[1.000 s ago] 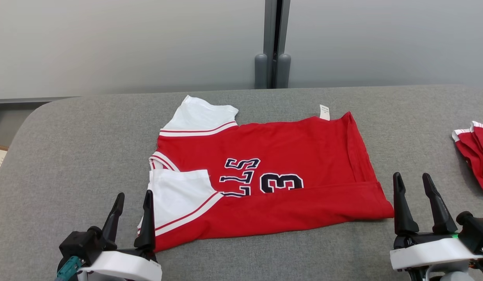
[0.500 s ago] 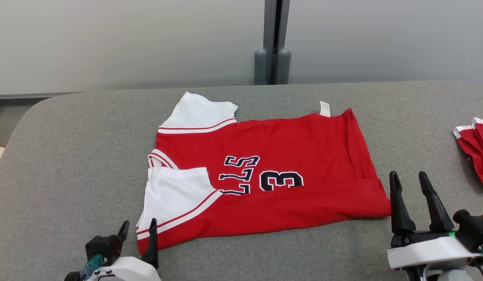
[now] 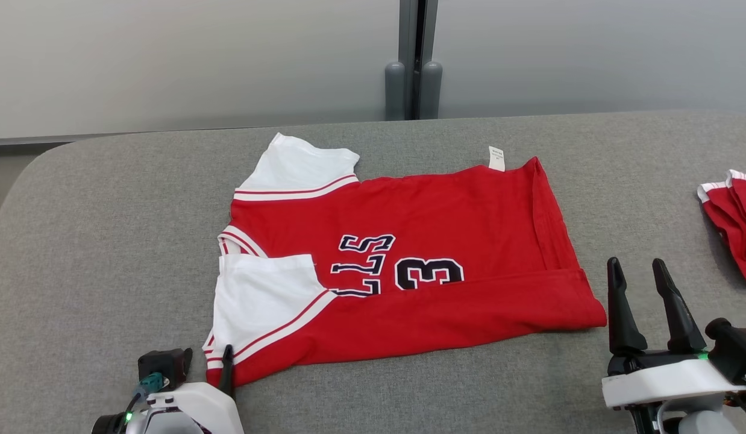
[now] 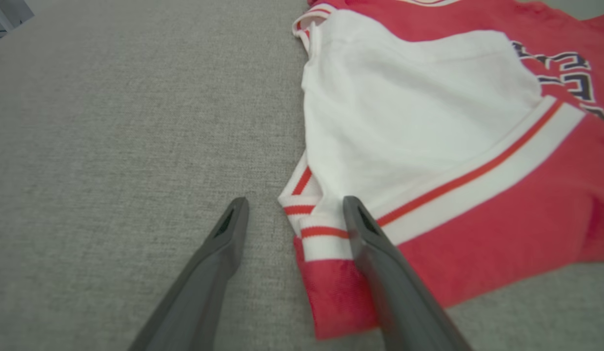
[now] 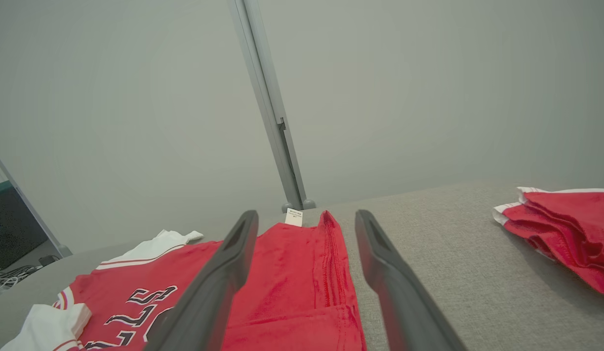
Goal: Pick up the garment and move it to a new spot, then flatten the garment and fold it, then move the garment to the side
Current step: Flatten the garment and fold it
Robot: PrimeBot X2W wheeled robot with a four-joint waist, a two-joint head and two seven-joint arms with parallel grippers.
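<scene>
One garment (image 3: 457, 223), left gripper (image 4: 294, 202), right gripper (image 3: 637, 265)

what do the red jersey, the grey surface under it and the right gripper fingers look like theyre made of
Red jersey: soft matte knit, maybe cotton or polyester; it creases and has ribbed striped trim.
Grey surface: matte woven cloth with a flecked weave, likely upholstery.
Fingers of the right gripper: dark, smooth, matte, probably moulded plastic or rubber.
</scene>
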